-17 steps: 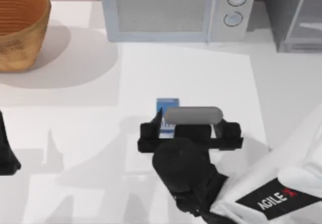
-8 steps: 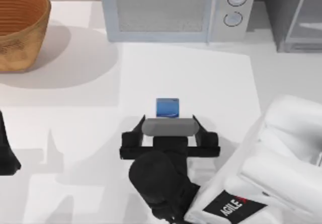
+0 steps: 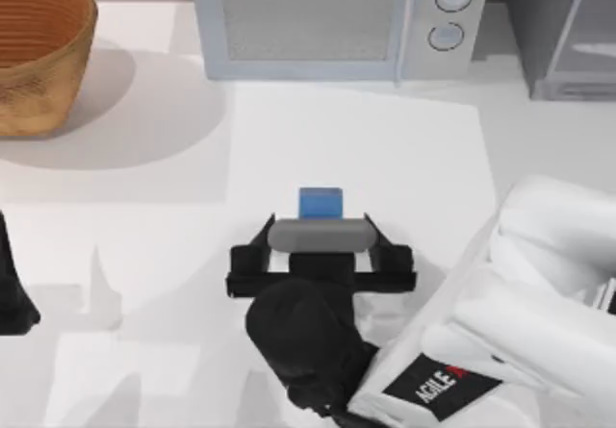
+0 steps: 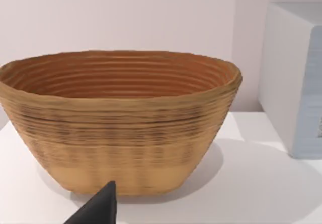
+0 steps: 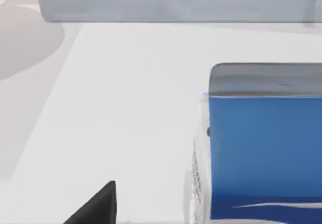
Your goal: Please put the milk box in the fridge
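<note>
Standing upright near the middle of the white table, the small blue milk box waits on a paler rectangular patch of the surface, well apart from every edge. This free position lets an arm reach it from the near side without touching anything else.

My right gripper hovers just on the near side of the carton, with its two black fingers spread wide, one toward the table's left side and one toward its right. The opening looks wider than the carton, so I judge that the fingers are placed to pass on both sides of it and then close. In the right wrist view the blue face of the carton fills the right part, very close to the camera, and nothing pinches it yet.

The pale grey microwave with two round dials stands along the far edge. The dark grey fridge is at the far right corner, partly visible. The woven brown basket sits at the far left corner.

My left gripper is parked at the left edge; I cannot tell how its fingers stand.

Compared with half a second ago, the right gripper has moved slightly toward the carton; one second ago it was more to the right and overlapped the carton. The carton itself has not moved.
</note>
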Controlling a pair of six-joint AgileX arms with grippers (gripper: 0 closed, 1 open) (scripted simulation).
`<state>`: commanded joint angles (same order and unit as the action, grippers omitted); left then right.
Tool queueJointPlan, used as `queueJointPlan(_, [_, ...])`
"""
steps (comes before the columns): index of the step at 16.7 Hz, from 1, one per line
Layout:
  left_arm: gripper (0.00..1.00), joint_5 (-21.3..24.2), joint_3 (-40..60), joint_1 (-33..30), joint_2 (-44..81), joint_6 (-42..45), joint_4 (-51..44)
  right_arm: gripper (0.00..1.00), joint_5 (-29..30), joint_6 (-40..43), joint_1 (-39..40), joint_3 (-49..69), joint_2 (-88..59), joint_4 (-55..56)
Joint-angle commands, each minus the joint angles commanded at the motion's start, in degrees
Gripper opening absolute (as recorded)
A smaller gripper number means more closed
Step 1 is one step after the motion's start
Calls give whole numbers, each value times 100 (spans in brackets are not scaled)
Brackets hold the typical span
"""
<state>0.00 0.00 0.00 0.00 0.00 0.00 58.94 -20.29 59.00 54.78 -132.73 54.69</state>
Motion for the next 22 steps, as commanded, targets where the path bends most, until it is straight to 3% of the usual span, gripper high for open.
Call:
queueJointPlan(9, [100,0,0,0,0,0,0,100,-436,318,-473,531,-404,152])
queueJointPlan(22, [100,0,0,0,0,0,0,2,-436,318,-473,531,-404,152])
